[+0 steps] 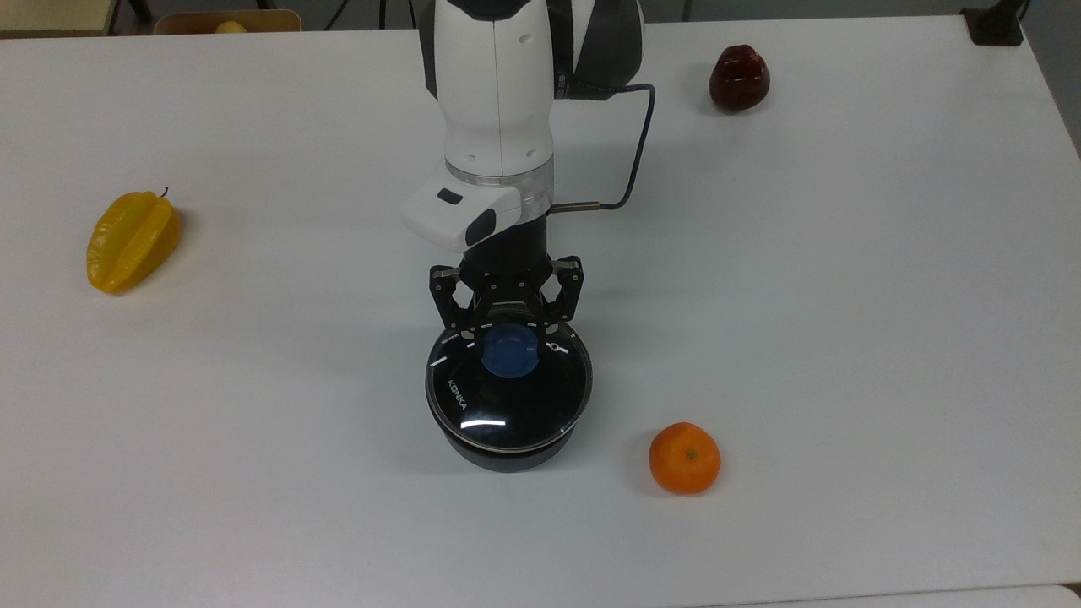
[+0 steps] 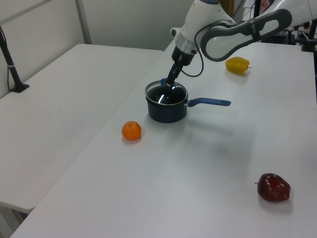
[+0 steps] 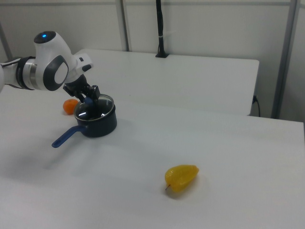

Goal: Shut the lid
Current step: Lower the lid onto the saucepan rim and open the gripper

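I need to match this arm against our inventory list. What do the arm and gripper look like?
The arm has glossy white rounded shells with dark grey joint sections. A black cable loops from the wrist. The gripper is black, with an open linkage frame dotted with pale fasteners.

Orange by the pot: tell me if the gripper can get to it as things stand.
Probably yes, once freed: the orange sits in the open near the saucepan, but the gripper is on the lid knob.
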`<state>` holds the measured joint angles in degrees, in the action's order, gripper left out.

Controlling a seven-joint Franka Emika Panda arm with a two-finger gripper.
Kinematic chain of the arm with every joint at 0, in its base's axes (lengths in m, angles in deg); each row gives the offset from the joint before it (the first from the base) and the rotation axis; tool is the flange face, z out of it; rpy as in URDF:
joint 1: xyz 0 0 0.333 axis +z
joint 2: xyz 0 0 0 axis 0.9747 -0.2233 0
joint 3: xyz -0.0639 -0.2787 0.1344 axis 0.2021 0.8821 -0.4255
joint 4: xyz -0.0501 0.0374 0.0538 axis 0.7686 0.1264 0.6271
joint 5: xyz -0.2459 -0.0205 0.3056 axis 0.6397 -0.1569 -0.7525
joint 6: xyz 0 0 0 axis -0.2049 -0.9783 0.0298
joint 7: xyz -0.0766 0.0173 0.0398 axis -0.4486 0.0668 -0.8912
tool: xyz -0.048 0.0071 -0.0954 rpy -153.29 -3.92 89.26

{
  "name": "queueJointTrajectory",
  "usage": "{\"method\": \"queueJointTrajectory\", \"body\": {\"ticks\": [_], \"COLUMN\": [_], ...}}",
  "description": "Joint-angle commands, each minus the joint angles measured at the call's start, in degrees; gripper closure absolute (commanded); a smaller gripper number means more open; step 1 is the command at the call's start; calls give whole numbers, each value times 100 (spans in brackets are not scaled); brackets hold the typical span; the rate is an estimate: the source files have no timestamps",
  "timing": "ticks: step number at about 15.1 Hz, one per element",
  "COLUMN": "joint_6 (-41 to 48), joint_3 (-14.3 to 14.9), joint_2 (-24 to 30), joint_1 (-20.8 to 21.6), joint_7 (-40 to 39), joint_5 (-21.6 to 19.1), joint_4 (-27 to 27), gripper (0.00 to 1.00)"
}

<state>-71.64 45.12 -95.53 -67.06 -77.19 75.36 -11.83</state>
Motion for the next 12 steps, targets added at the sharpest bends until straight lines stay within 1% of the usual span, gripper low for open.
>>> {"method": "queueJointTrajectory", "body": {"ticks": [1,3,4,5,6,10,11,12], "joint_6": [-20,-28,-37,-37,-46,-46,-46,-37], "joint_3": [33,33,33,33,33,33,33,33], "joint_2": [65,48,-22,-49,-58,-58,-58,-49], "joint_1": [33,33,24,24,24,16,16,16], "joint_7": [-47,-56,-47,-47,-47,-56,-47,-47], "joint_5": [22,22,22,39,48,57,48,57], "joint_4": [-93,-93,-84,-76,-75,-75,-75,-75], "gripper": [39,38,34,28,16,10,4,0]}}
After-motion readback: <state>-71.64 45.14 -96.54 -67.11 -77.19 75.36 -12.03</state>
